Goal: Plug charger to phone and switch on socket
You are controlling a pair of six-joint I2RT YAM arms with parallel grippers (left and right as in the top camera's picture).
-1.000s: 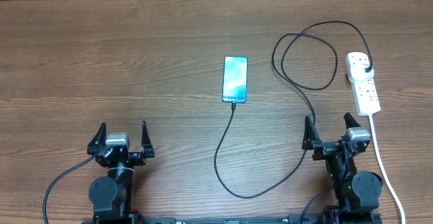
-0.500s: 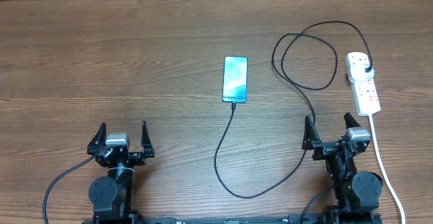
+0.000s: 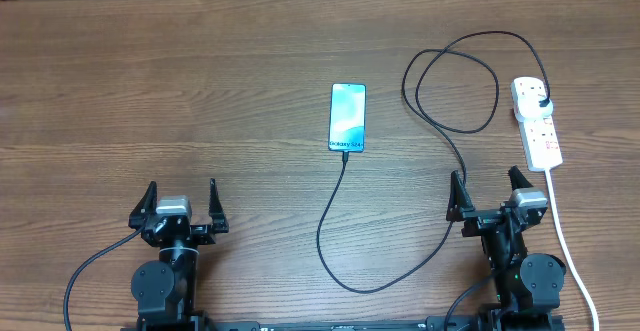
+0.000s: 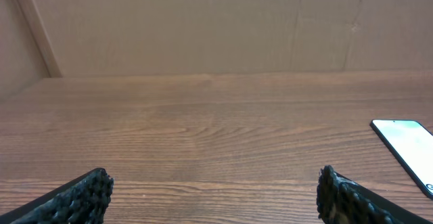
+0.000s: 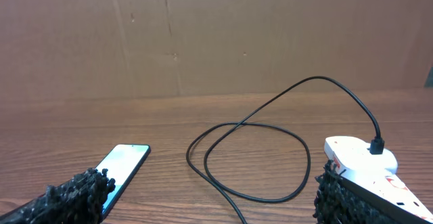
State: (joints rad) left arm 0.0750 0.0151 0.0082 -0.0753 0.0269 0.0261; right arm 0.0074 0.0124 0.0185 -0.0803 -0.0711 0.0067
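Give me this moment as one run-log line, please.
left gripper: open, empty | right gripper: open, empty | thin black charger cable: tip at slim lit smartphone, plug in white power strip

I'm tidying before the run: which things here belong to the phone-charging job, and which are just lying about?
Belong to the job:
- phone
- charger
- power strip

Not part of it:
- only the wooden table and the cardboard wall behind it are in view; no stray items show
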